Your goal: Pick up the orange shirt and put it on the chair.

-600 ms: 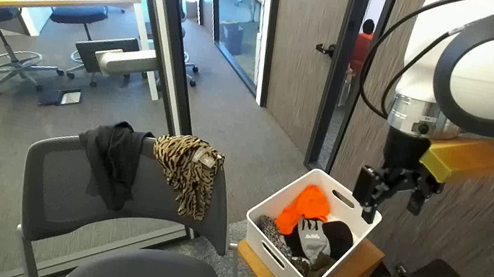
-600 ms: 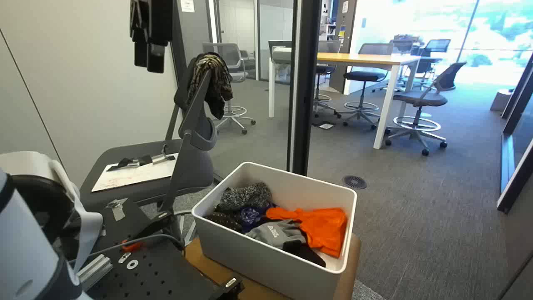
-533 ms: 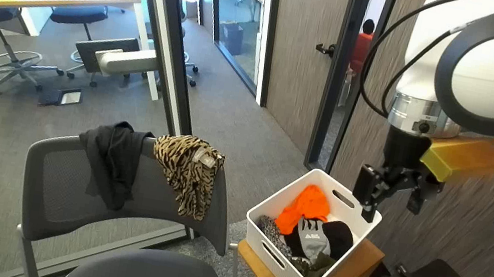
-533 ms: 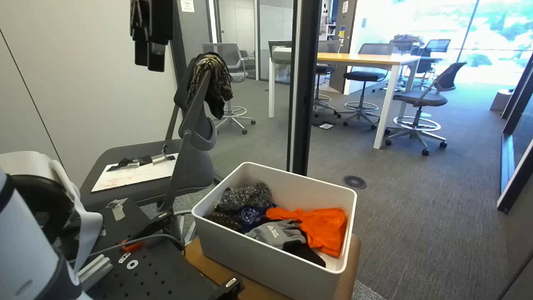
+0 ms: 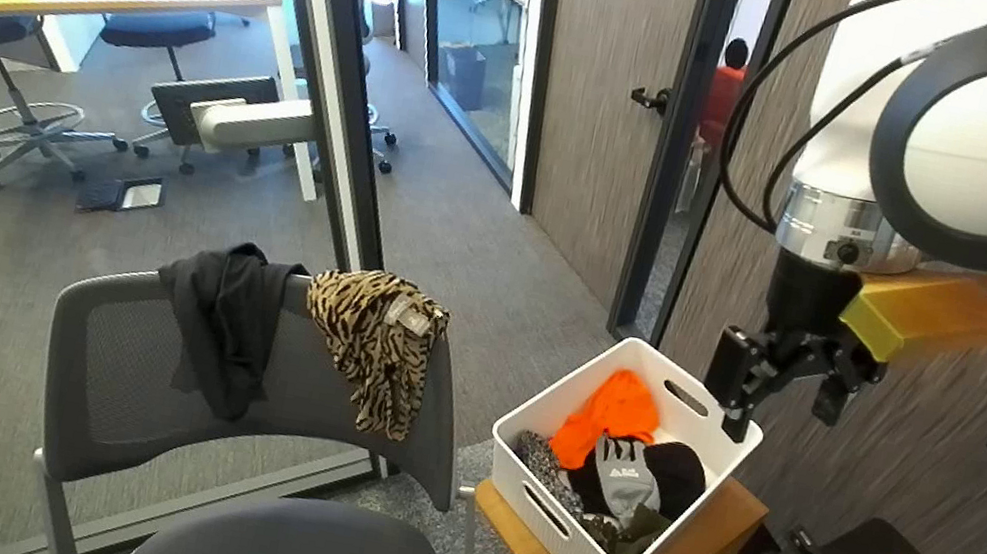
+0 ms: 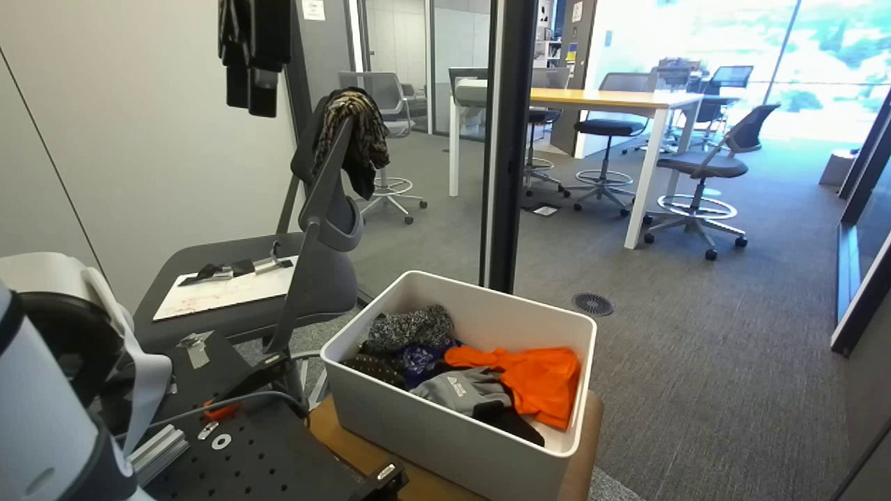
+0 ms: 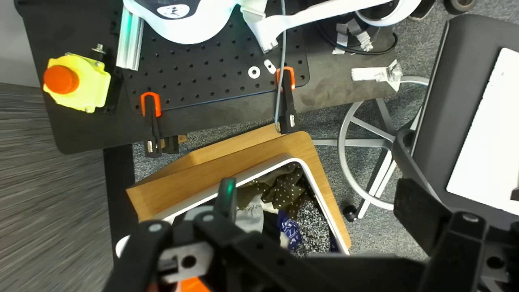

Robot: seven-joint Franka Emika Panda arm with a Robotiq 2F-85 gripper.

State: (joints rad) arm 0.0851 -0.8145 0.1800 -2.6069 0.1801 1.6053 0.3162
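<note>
Two fingers (image 7: 225,202) on our claw (image 5: 782,422) stand wide apart. Below the claw, in the white basket (image 6: 431,438), we find the orange shirt (image 6: 546,383), crumpled and touching a grey garment (image 6: 459,393). That garment carries a white logo (image 6: 454,383) with lettering too small for us to read. With them, lower than the claw, lie a speckled cloth (image 6: 411,328) and a blue patterned cloth (image 6: 421,358); the basket rests on a wooden surface (image 5: 678,553).

To the left of the claw in an exterior view stands the chair (image 5: 346,535). Over its back hang a dark cloth (image 5: 232,322) and a tiger-striped cloth (image 5: 371,367), the latter bearing a pale tag (image 5: 409,315) too blurred for us to read. On the seat, well apart from the claw, lies a white board (image 6: 233,296) with faint reddish marks that we cannot read as words.

In the wrist view, past the claw's fingers, we see a white oval emblem (image 7: 173,11) on the white robot base (image 7: 186,34); its dark figures are unclear to us. Just right of the claw in an exterior view, in the background, hangs a paper notice (image 6: 314,10), its writing too small to read.
</note>
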